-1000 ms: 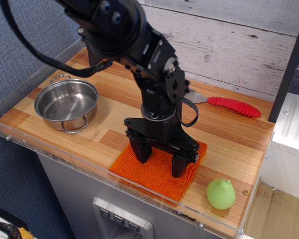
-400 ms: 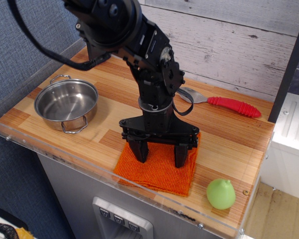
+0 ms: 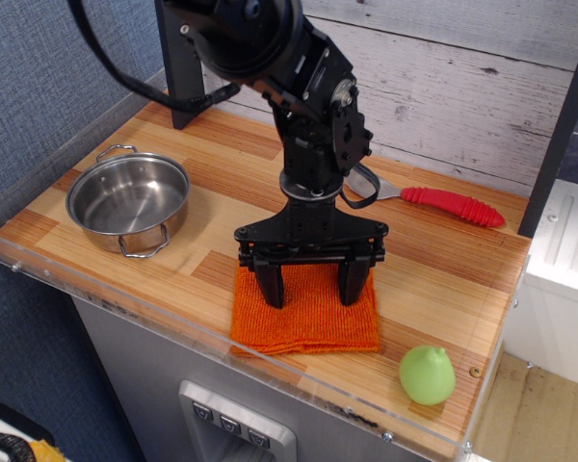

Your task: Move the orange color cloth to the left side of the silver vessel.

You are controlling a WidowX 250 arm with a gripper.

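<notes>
The orange cloth lies flat near the front edge of the wooden counter, right of the silver vessel. The vessel is a shallow steel pot with two wire loop handles, standing at the left and empty. My black gripper points straight down over the cloth, open, with both fingertips resting on or just above the cloth's far half. The cloth's far edge is hidden behind the gripper.
A metal spoon with a red handle lies at the back right. A green pear-shaped object sits at the front right corner. A clear acrylic rim edges the counter's front and left. A wood-plank wall stands behind.
The gripper has turned and shifted slightly, and the cloth has rotated with it: from nearly square with the counter's front edge to skewed against it.
</notes>
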